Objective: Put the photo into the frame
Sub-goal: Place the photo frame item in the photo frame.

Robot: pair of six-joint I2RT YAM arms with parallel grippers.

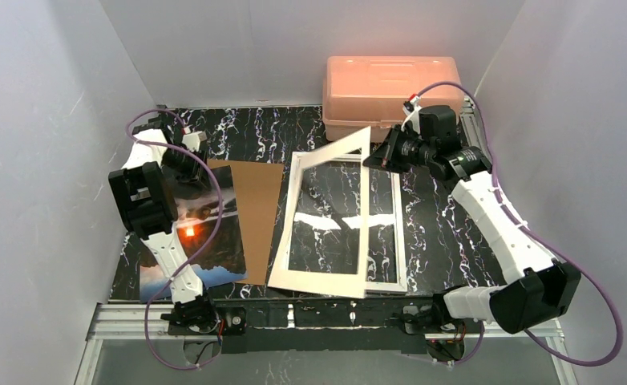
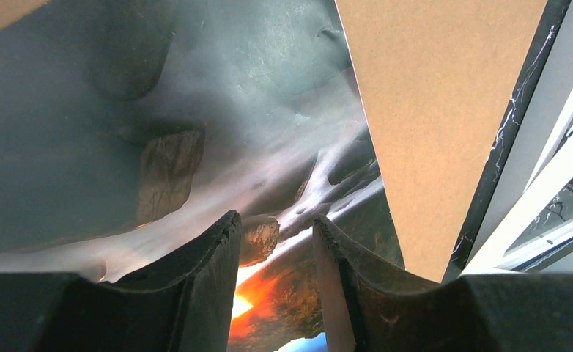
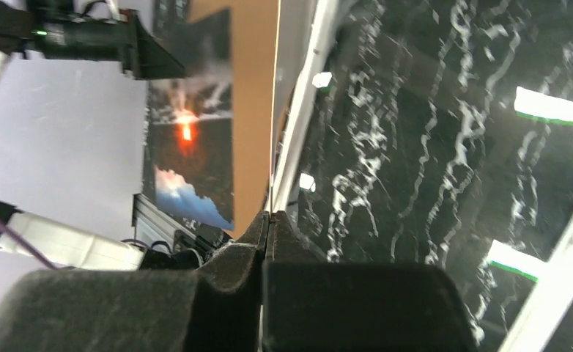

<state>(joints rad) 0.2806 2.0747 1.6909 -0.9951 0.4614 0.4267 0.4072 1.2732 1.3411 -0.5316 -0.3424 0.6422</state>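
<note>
Pinching the far right corner of a wide white mat (image 1: 318,281), the right gripper (image 1: 372,156) is clenched tight on the thin edge and holds the sheet tilted up. The mat's near edge rests over the frame (image 1: 401,241), which lies flat on the black marbled table (image 1: 438,241), its clear pane catching the lights. At left, the photo (image 1: 214,241) lies face up, its right side overlapping a brown backing board (image 1: 254,208). The left gripper (image 2: 275,220) hangs low over the print's far end, its jaws parted with nothing between them. A pink plastic box (image 1: 390,84) stands against the back wall.
</note>
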